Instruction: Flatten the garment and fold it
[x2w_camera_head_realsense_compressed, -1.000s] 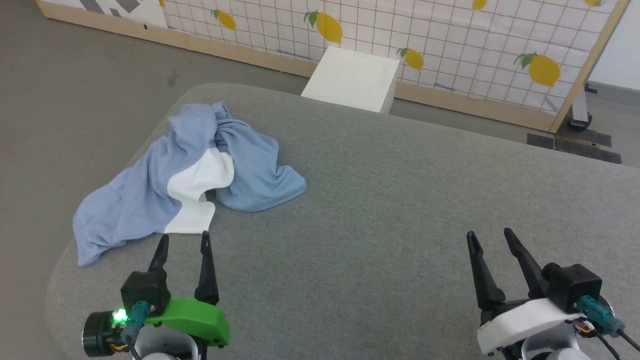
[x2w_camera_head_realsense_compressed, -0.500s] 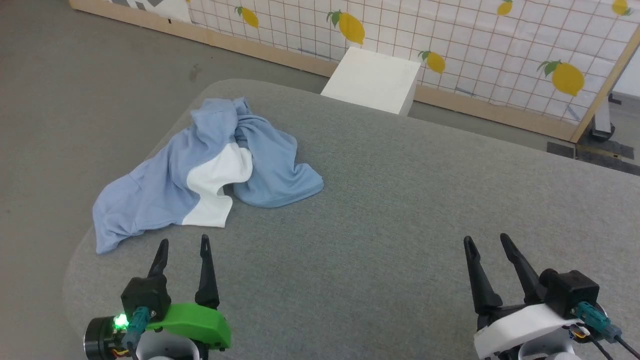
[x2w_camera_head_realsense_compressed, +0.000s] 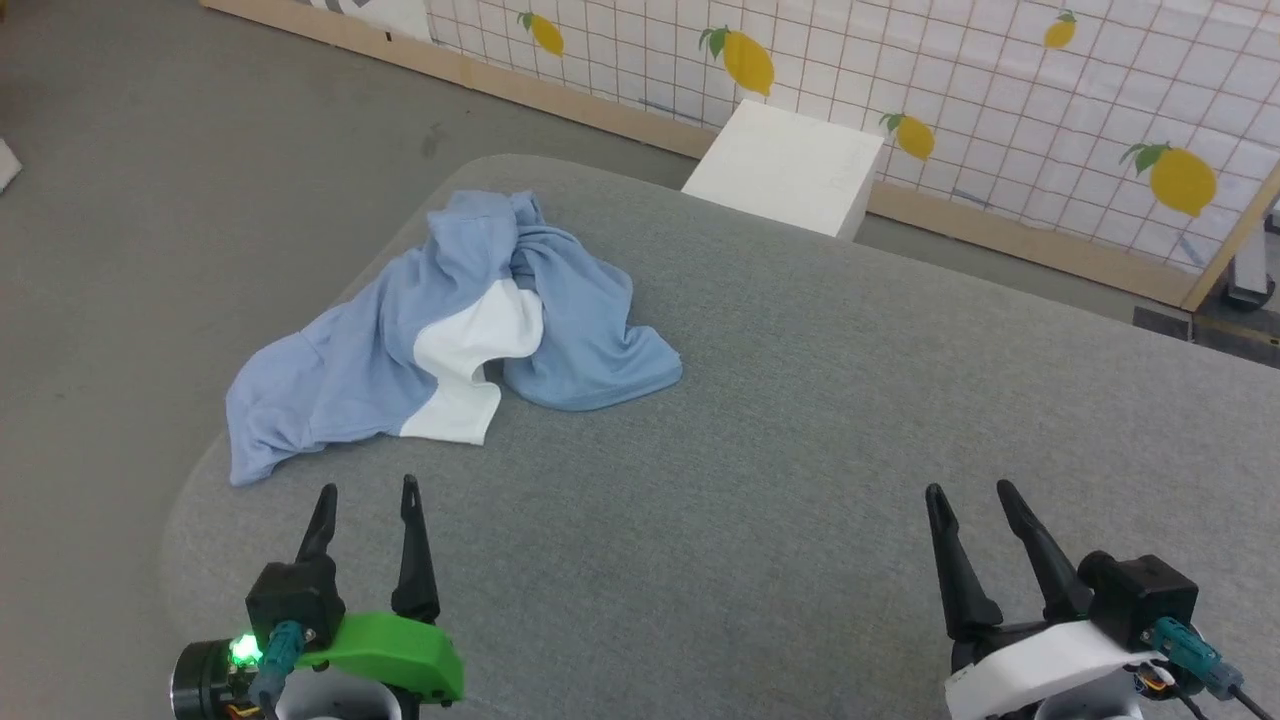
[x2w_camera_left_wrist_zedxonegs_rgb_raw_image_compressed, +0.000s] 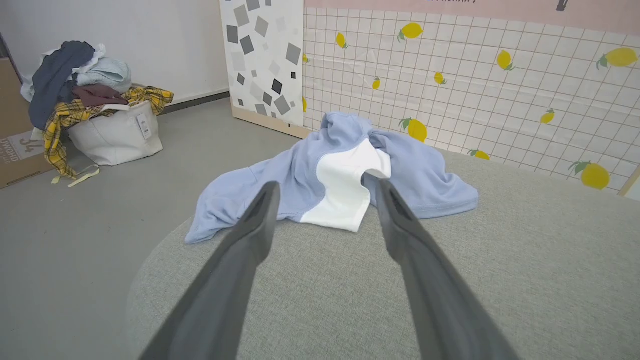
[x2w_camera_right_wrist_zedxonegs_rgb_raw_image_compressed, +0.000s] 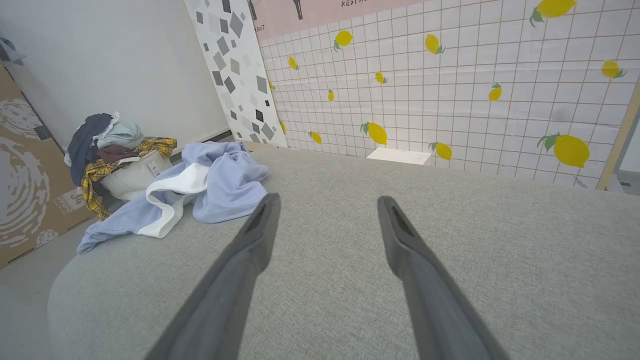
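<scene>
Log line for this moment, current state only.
blue shirt: crumpled, table left end, white inside showing | left gripper: jaws open, short of shirt | right gripper: jaws open, over bare table

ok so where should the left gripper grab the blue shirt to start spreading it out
Probably the near edge of the white flap on the shirt, approached low from the robot's side by the open left gripper. That edge lies flat and exposed on the grey surface, facing that gripper; the far part is bunched up.
</scene>
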